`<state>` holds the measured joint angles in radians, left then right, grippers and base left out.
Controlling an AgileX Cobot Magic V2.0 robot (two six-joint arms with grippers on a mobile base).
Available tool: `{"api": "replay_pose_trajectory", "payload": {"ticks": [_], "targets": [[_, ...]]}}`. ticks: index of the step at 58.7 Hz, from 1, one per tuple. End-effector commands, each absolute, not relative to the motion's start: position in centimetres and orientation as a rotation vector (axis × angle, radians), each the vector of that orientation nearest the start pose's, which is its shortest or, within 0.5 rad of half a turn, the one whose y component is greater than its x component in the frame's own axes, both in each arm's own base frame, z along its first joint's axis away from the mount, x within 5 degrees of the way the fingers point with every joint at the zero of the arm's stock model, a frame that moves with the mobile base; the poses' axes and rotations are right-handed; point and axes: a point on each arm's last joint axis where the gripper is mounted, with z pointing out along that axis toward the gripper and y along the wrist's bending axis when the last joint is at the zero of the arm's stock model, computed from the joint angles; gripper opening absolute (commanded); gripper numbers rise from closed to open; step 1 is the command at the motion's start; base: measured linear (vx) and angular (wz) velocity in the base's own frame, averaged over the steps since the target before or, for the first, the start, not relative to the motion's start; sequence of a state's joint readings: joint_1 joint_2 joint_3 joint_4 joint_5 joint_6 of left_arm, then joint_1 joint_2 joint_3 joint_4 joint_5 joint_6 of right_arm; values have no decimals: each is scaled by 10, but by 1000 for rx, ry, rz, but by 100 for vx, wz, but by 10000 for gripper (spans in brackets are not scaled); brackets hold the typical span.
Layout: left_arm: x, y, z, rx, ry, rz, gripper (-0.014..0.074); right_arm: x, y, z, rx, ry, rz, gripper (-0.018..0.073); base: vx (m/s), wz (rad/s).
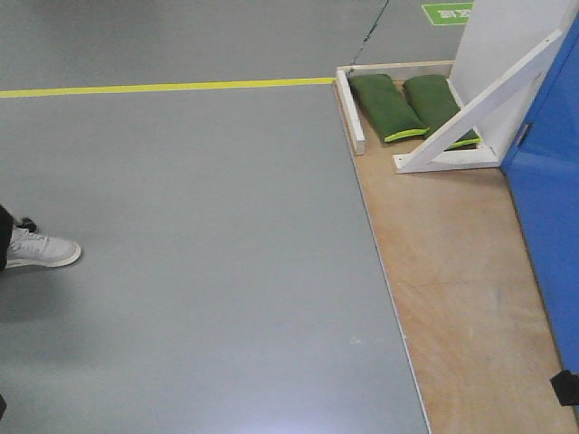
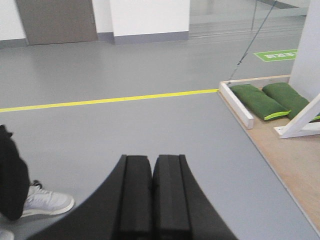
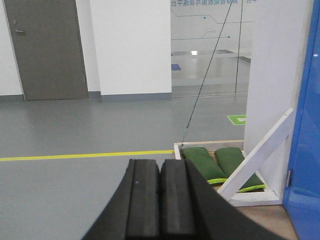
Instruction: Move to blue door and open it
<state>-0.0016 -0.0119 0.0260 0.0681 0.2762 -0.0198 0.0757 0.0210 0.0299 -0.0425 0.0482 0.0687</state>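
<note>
The blue door [image 1: 554,226] stands along the right edge of the front view, running from the upper right corner toward the lower right. Its foot meets a bare plywood platform [image 1: 452,289]. A small grey plate [image 1: 523,136] sits on the door's left edge. In the right wrist view the door fills a narrow strip at the far right edge, to the right of and beyond the right gripper [image 3: 160,167], which occupies the lower centre; the two are well apart. That gripper's jaws are pressed together along a thin seam and hold nothing. The left gripper [image 2: 152,162] sits at the lower centre of the left wrist view, jaws likewise pressed together and empty, over grey floor [image 2: 125,125]. A white slanted brace [image 1: 488,95] leans against a white panel [image 1: 507,36] just left of the door. Two green sandbags [image 1: 407,104] lie on the platform beside the foot of the brace. A yellow floor line [image 1: 163,88] crosses the upper left of the front view. A white shoe [image 1: 41,250] shows at the left edge.
</note>
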Motion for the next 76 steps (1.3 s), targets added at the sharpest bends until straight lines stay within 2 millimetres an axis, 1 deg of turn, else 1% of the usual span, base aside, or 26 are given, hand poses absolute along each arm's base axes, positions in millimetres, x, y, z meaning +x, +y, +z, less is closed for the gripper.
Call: {"api": "replay_pose_trajectory", "payload": {"ticks": [1,26,56,76], "targets": [[54,1,197,30,1651,33,73,60,5,203,-50,1517,75,12,23,-27],[54,1,197,30,1651,33,73,60,5,203,-50,1517,75,12,20,-20],[54,1,197,29,1651,33,73,60,5,203,-50,1517,75,12,13,25],[54,1,197,29,1651,33,73,60,5,203,-50,1517,75,12,2,4]]}}
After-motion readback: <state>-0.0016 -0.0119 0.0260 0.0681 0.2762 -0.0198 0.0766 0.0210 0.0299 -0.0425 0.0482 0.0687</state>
